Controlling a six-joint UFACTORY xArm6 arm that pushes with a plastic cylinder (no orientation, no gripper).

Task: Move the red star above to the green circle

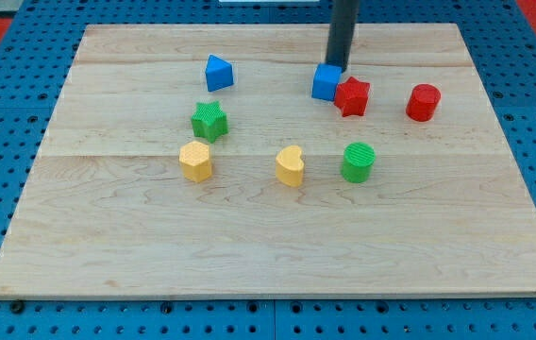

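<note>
The red star (pixel 352 95) lies in the upper right part of the wooden board, touching the blue cube (pixel 326 82) on its left. The green circle (pixel 358 161) stands below the red star, a short gap apart. My tip (pixel 336 67) comes down from the view's top and ends just behind the blue cube, above and left of the red star.
A red cylinder (pixel 423 102) stands right of the star. A blue triangle (pixel 218 73) is at the upper left, a green star (pixel 209 120) below it, a yellow hexagon (pixel 195 161) under that, and a yellow heart (pixel 291 165) left of the green circle. The wooden board (pixel 108 255) has blue pegboard around it.
</note>
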